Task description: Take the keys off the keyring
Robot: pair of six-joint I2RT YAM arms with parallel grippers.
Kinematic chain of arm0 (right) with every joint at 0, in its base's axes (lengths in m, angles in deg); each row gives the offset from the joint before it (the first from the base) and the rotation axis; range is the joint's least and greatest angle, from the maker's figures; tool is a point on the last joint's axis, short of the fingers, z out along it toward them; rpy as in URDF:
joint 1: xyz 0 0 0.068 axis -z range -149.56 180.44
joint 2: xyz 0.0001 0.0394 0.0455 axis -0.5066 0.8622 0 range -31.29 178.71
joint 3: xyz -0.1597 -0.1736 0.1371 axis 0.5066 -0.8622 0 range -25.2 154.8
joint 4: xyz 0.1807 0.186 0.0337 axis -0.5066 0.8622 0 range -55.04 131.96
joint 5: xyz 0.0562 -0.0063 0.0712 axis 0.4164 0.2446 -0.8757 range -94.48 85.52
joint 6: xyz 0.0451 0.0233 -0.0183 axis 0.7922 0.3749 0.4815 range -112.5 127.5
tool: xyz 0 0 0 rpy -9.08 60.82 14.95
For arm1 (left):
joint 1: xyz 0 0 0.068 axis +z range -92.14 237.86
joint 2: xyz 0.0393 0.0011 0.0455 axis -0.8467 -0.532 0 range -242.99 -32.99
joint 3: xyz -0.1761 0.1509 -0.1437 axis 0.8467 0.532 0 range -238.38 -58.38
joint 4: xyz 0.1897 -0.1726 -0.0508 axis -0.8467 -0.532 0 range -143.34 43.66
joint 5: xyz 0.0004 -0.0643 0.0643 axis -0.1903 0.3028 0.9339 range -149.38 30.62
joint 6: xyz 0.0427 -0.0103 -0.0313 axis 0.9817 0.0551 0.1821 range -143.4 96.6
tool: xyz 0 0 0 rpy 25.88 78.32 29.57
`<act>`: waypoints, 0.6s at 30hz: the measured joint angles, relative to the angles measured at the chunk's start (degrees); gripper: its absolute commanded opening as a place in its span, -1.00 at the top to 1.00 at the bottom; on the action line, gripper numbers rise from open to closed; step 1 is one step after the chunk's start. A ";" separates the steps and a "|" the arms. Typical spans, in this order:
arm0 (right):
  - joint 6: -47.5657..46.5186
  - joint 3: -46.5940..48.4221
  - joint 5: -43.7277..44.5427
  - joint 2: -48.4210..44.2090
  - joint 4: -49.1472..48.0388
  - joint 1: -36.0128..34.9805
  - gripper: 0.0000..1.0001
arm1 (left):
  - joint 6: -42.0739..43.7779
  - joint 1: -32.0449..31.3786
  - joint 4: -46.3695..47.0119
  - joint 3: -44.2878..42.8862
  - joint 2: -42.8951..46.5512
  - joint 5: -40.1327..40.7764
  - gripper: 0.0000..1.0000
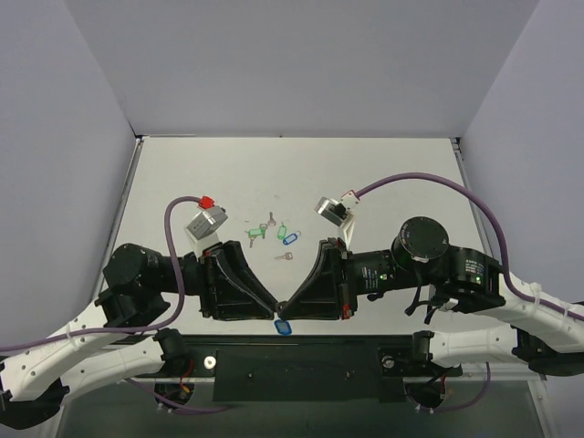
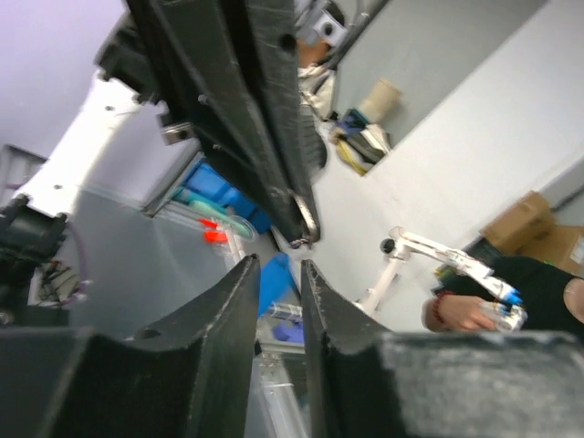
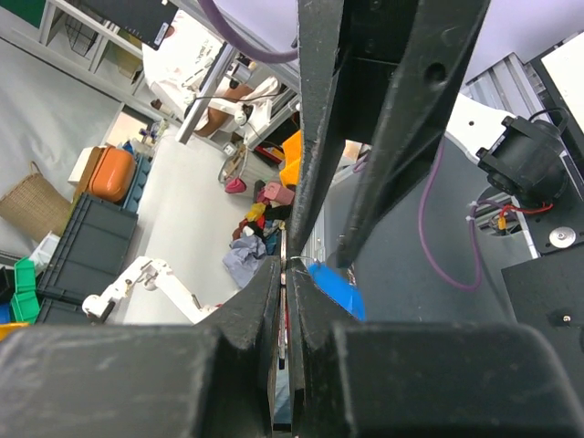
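The two arms meet tip to tip over the near edge of the bench (image 1: 392,173). This lifts the keyring (image 1: 283,326) off the surface so that each arm can work on a different part of it. Its blue tag dangles just below the meeting point, free of the bench.

The right claw (image 1: 290,307) is pressed almost together, with only a sliver of a slot in its own wrist view. In the left wrist view a small silver loop (image 2: 307,219) sits pinched at its very tip. I take that loop to be the wire ring, gripped there as an anchor, though it could be the head of a key.

The left claw (image 1: 274,308) points straight at it with its fingers a narrow slot apart. The blue tag shows through that slot, but I cannot tell whether the pads bear on the tag or merely frame it. The opposed, nose-to-nose pose suits a pull or twist that would work a key around the coil.

I cannot make out the keys themselves in any view; the fingers hide whatever hangs beside the loop.

Well back on the bench lie two green tags (image 1: 258,233), a second blue tag (image 1: 291,238) and a loose silver key (image 1: 285,256). All of them are apart from the claws and out of the way of this work.
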 measured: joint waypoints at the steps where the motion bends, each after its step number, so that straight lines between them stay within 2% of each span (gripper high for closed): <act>1: 0.00 0.00 0.15 0.00 0.11 0.02 1.00 | 1.29 0.00 -2.58 -0.72 0.00 1.11 0.07; 3: 0.02 0.00 0.50 -0.02 0.46 0.11 1.00 | 3.96 0.00 -7.96 -2.49 0.04 3.74 -0.14; 5: 0.20 0.00 1.16 -0.02 0.92 0.55 1.00 | 6.47 0.00 -12.72 -4.11 0.09 6.40 -0.19; 11: 2.49 -0.02 3.96 -0.26 2.03 4.04 1.00 | 12.83 0.00 -24.17 -7.10 2.21 14.71 -0.22; 18: 5.77 -0.74 5.95 -2.05 2.34 6.97 1.00 | 14.93 0.00 -26.58 -7.50 3.74 18.69 -0.18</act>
